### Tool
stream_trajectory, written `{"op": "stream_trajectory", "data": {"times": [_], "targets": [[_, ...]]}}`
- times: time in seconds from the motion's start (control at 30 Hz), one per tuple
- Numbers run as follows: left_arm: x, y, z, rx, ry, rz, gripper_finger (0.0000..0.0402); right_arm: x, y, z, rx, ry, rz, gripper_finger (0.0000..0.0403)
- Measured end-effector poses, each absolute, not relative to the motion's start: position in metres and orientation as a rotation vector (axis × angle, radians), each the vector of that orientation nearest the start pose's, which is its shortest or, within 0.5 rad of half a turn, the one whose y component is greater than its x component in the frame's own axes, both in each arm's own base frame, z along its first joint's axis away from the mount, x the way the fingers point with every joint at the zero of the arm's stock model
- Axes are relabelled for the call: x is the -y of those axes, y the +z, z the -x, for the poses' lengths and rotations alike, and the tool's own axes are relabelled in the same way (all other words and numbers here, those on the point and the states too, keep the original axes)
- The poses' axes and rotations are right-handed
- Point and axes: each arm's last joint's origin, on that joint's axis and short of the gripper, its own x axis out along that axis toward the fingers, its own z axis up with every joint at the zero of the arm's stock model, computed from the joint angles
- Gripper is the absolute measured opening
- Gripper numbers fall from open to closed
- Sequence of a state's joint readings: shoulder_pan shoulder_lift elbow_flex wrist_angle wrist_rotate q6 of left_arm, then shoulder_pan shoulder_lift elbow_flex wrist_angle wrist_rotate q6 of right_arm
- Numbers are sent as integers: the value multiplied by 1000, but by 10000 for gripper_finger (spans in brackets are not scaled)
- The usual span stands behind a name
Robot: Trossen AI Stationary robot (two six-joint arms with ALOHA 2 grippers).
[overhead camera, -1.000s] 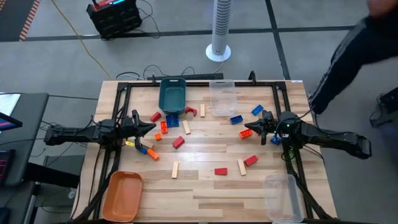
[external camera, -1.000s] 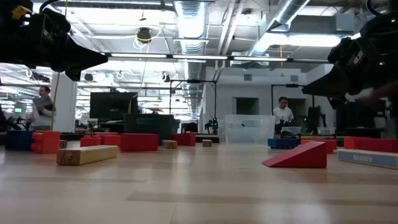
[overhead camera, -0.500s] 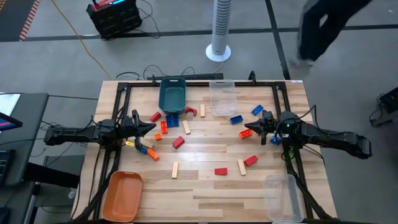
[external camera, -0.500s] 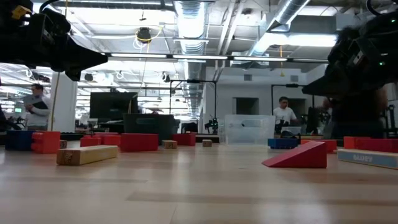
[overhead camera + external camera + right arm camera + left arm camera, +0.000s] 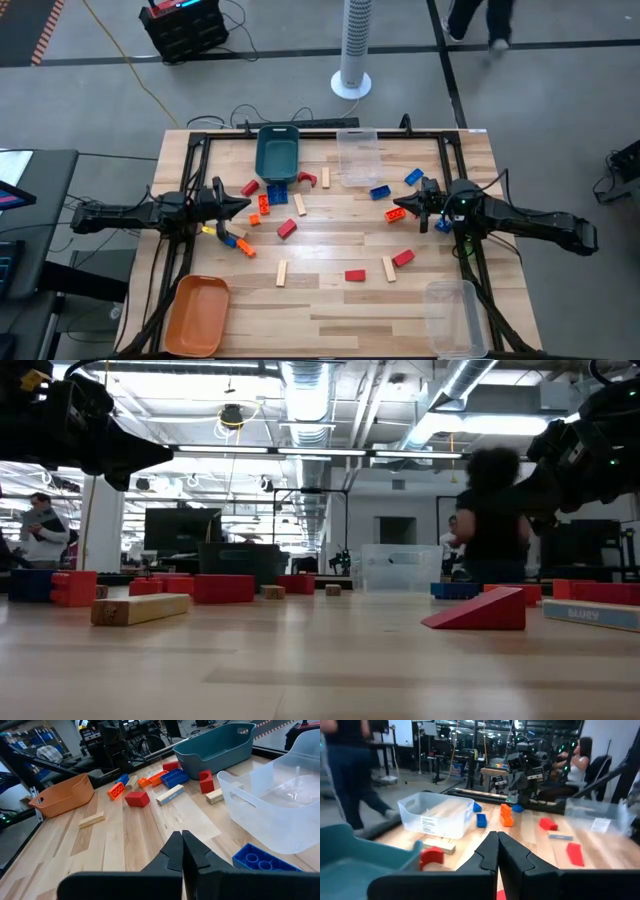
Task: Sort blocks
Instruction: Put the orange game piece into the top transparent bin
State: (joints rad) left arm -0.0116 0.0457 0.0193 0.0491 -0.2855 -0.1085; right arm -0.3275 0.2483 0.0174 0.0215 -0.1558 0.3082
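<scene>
A grey concrete floor [image 5: 90,100] surrounds the wooden table [image 5: 330,310], crossed by dark lines. A white tower fan [image 5: 354,45] stands just behind the table, and a black box [image 5: 184,27] with cables sits further left. Across the room, ceiling ducts [image 5: 305,390] and strip lights hang over desks and monitors. A person [image 5: 492,525], blurred, passes behind the table; another [image 5: 40,532] stands far left, possibly reading

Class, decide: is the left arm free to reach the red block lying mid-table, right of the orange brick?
Probably yes. The left gripper, shut and empty, points toward the red block; only low orange bricks lie between them.
</scene>
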Motion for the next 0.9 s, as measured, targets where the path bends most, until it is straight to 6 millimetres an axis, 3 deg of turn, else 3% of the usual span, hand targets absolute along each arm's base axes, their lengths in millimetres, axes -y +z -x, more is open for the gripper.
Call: {"op": "stream_trajectory", "data": {"times": [0.1, 0.27, 0.47, 0.67, 0.9], "targets": [[-7, 176, -98, 104, 268, 273, 0, 32, 154, -107, -118, -202, -474, 9], [-7, 187, -97, 266, 210, 658, 0, 32, 175, -108, 125, -136, -893, 9], [-8, 189, -96, 339, 205, 931, 0, 32, 186, -107, 238, -86, -982, 9], [-8, 187, -96, 338, 193, 1075, 0, 33, 186, -107, 245, -77, -1074, 9], [-11, 184, -96, 366, 300, 1061, 0, 31, 187, -107, 243, -48, -1146, 9]]}}
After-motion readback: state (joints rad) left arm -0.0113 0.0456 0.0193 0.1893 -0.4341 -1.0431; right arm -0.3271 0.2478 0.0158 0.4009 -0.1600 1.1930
